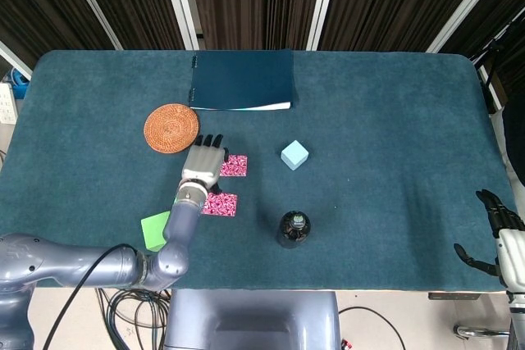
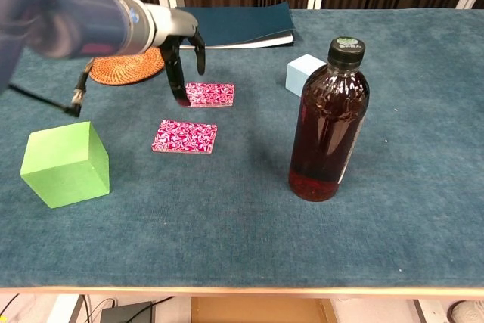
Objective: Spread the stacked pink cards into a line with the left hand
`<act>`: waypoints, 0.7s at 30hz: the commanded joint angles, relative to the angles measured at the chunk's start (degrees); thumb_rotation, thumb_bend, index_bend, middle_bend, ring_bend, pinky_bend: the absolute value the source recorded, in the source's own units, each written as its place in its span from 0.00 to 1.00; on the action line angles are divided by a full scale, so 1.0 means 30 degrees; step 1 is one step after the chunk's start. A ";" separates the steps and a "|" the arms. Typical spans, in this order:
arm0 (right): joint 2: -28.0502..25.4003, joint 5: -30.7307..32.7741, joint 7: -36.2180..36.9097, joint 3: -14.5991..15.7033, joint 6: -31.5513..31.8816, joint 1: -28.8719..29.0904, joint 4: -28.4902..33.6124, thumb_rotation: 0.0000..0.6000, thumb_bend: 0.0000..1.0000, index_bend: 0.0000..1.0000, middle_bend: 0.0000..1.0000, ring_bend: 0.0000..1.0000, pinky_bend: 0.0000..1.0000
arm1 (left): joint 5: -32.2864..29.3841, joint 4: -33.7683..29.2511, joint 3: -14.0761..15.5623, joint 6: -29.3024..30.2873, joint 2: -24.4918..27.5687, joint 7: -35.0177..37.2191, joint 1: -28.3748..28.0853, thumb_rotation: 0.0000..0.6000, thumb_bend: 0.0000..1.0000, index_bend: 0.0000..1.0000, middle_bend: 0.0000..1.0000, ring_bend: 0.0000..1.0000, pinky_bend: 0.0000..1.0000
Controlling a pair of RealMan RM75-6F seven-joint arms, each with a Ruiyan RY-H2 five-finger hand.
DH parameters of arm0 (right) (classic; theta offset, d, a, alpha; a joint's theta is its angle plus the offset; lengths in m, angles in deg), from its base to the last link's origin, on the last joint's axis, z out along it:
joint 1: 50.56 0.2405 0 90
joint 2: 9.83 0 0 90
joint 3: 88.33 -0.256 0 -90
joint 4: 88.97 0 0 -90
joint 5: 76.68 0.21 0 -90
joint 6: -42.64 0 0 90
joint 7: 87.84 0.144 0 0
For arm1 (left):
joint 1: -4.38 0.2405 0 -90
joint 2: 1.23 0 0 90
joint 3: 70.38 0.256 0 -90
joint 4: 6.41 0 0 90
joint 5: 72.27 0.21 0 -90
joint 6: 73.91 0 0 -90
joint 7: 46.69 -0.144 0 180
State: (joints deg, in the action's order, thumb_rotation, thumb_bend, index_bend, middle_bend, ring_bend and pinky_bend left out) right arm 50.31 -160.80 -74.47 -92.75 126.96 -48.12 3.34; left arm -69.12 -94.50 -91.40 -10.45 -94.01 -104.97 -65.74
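A teal-covered desk point(image 1: 394, 120) is seen from above and from chest height. The left hand point(image 1: 203, 163) is held over the desk with nothing in its grasp, its fingers point(image 2: 179, 73) pointed downward and slightly apart. Two pink patterned cards are seen lying flat and apart from each other. The far card point(image 2: 209, 94) lies just beside the fingertips, on their right; whether they touch it cannot be told. The near card point(image 2: 185, 136) lies behind the hand, closer to the robot, with bare cloth between it and the fingers. A woven coaster point(image 1: 171, 127) is found just left of the hand, and a dark notebook point(image 1: 242, 80) beyond it. A green block point(image 2: 64, 164) sits back and left of the hand. A pale blue cube point(image 1: 294, 154) and a bottle point(image 2: 329, 121) of dark red liquid stand to its right. The right hand point(image 1: 499, 234) is seen well away at the desk's edge, empty, fingers apart.
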 commanded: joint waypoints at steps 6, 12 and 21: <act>-0.0013 0.0007 0.0041 0.0000 0.0004 -0.0014 -0.0009 1.00 0.23 0.07 0.05 0.13 0.18 | -0.3022 0.6181 -0.0896 -0.3087 -0.1777 -0.0981 -0.1665 1.00 0.09 0.40 0.10 0.00 0.00; -0.0028 0.0041 0.0047 -0.0015 -0.0015 -0.0011 -0.0002 1.00 0.23 0.07 0.05 0.13 0.18 | -0.3015 0.7587 -0.0834 -0.3763 -0.2660 -0.1080 -0.2029 1.00 0.09 0.40 0.10 0.00 0.00; -0.0045 0.0048 0.0117 -0.0017 -0.0032 -0.0013 -0.0004 1.00 0.23 0.07 0.05 0.13 0.18 | -0.2831 0.8248 -0.0872 -0.3673 -0.3319 -0.1173 -0.2357 1.00 0.09 0.41 0.10 0.00 0.00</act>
State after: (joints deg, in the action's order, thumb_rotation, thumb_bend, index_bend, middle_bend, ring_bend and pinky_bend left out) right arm 50.18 -160.66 -74.13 -92.81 126.87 -48.16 3.32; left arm -77.72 -69.92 -93.97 -21.58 -103.80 -108.48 -72.71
